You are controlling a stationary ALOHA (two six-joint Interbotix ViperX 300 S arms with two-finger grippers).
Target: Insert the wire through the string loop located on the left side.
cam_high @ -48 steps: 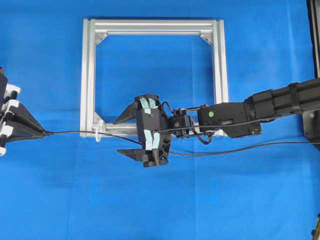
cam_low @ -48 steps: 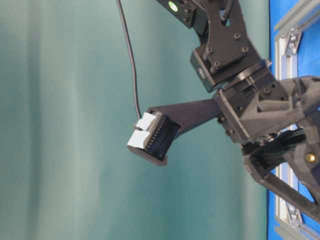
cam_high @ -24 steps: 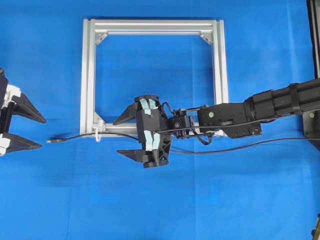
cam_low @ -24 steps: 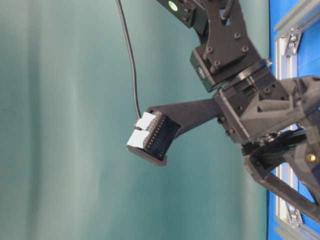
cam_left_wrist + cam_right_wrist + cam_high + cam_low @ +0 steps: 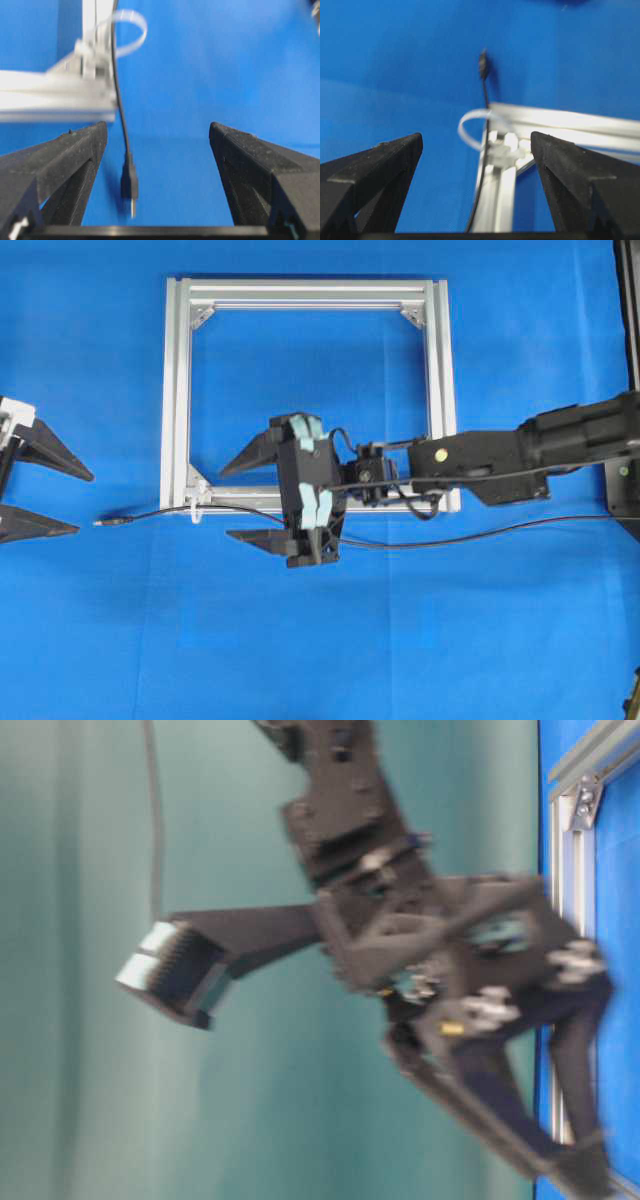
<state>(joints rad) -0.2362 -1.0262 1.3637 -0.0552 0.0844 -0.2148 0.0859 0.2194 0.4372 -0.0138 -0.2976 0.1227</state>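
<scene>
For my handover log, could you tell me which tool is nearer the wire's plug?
The left tool, open, sits just beyond the plug on the wire. The right tool, also open, hovers past the string loop.

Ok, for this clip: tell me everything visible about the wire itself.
The wire is a long, thin black cable lying loosely curved on the blue table surface. It runs from the right edge, under the open right gripper, through the whitish string loop at the aluminium frame corner. Its dark cylindrical plug with a small metallic tip lies free just beyond the open left gripper fingers, held by neither.
</scene>
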